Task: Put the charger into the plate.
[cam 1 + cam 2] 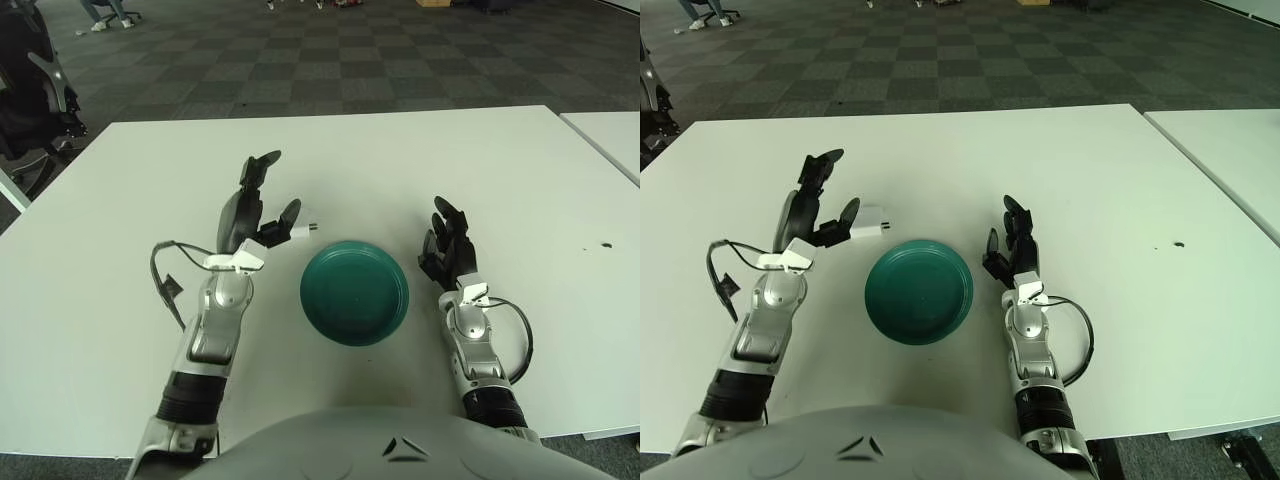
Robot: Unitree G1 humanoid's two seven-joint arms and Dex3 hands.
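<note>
Charger (pixel 870 221), small and white, lies on our white worktop (pixel 1060 160) at centre left, just beside the left hand (pixel 262 212); the right eye view shows its whole body, the left eye view mostly its prongs. Our left hand's fingers are spread, holding nothing. Lower centre sits the teal plate (pixel 354 291); right of it shows our right hand (pixel 447 250), fingers relaxed. Checkered carpet (pixel 330 60) fills the top.

Left black three-finger hand (pixel 250 205): raised on its silver forearm, extended forward, fingers spread and apart, grasping nothing, palm facing right. Right black three-finger hand (pixel 446 248): low, forearm drawn close to the torso, fingers pointing forward and loosely relaxed, holding nothing.
</note>
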